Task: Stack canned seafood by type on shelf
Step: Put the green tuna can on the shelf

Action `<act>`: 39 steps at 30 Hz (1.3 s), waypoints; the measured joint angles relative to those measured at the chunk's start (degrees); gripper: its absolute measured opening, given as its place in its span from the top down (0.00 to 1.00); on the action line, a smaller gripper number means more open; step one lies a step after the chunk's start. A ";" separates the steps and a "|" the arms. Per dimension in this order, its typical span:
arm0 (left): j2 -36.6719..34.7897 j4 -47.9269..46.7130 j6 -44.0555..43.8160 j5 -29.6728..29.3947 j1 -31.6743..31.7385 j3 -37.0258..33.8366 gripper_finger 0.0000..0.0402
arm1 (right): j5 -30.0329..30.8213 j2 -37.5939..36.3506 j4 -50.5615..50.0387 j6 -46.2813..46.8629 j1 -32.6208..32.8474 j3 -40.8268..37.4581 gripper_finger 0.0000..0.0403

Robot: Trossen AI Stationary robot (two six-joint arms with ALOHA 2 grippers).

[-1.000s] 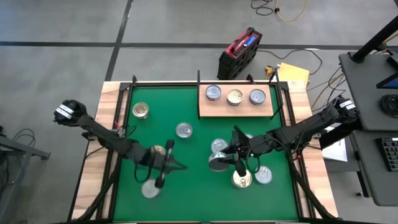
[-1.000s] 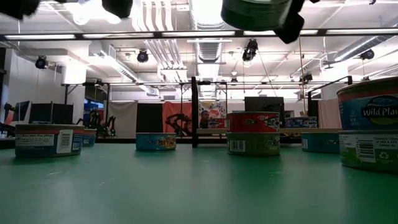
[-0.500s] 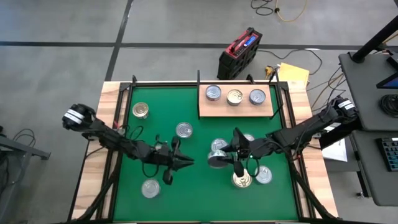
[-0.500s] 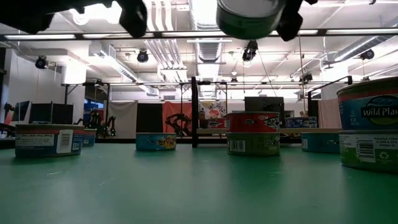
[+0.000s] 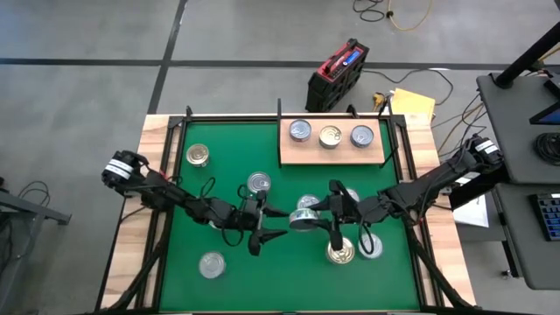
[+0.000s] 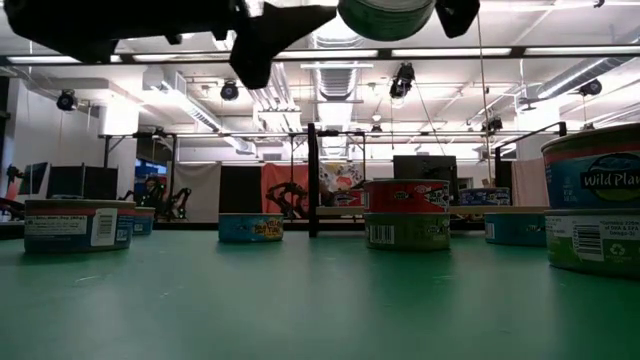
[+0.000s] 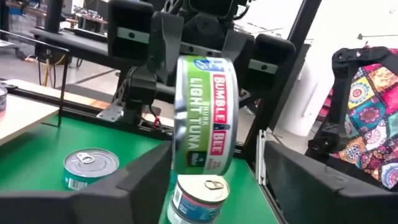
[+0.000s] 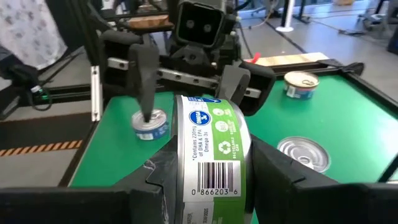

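L gripper (image 5: 269, 223) moved in, open, facing R's can (image 5: 304, 219) (held sideways).

Robotics lab or workshop. Indicators: exposed ceiling ducts (image 6: 335, 75) and strip lights, polished concrete floor (image 5: 219, 44) with taped lines, loose cables (12 o'clock), adjacent desk (image 5: 521, 131) with keyboard at 3 o'clock.

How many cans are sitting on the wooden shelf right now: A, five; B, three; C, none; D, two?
B: the high view shows three cans in a row on the shelf, a silvery can, a gold-lidded can and another silvery can.
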 joint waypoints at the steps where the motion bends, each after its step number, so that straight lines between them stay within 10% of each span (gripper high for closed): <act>1: 0.48 0.02 0.31 -0.02 0.15 0.62 0.36 | 0.78 0.00 0.01 0.00 0.00 0.00 0.66; 22: 3.21 -6.78 9.14 0.73 2.06 7.98 0.33 | 0.60 0.07 2.90 0.98 -0.13 0.02 0.66; 32: 3.27 -9.91 9.46 0.47 2.04 9.73 0.71 | 0.58 0.09 1.96 -0.70 0.26 0.00 0.62; 39: 3.27 -10.02 7.69 1.08 2.02 9.48 0.70 | 0.61 -0.08 1.52 -0.24 0.26 0.02 0.49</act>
